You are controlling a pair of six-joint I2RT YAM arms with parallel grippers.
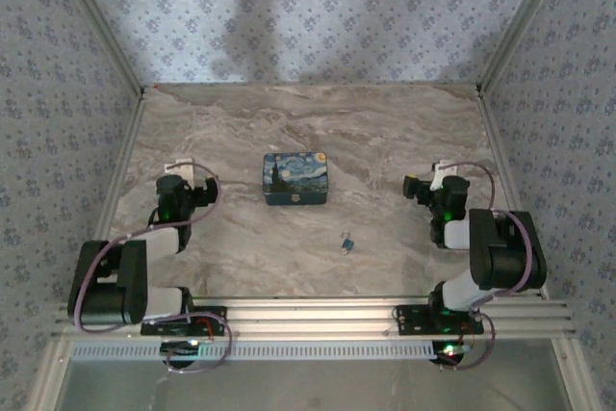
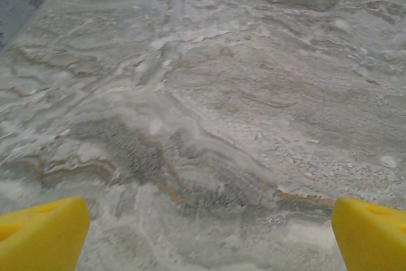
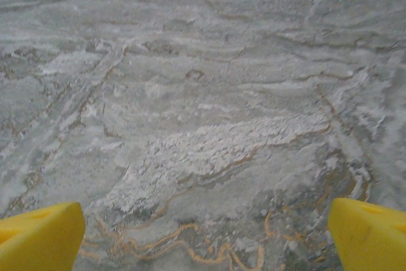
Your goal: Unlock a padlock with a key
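A small blue and dark object, the padlock [image 1: 346,244] as far as I can tell, lies on the marble table between the two arms, in front of a blue night-sky box [image 1: 295,178]. A tiny pale speck on the box's front wall looks like its clasp [image 1: 306,198], too small to be sure. My left gripper [image 1: 183,172] hangs left of the box, and my right gripper [image 1: 430,180] hangs to its right. In both wrist views the yellow fingertips [image 2: 41,233] [image 3: 368,236] stand wide apart over bare marble. Both grippers are open and hold nothing.
The marble table [image 1: 385,141] is closed in by patterned walls on the left, back and right, with metal frame posts at the corners. An aluminium rail [image 1: 318,315] runs along the near edge, where the arm bases are bolted.
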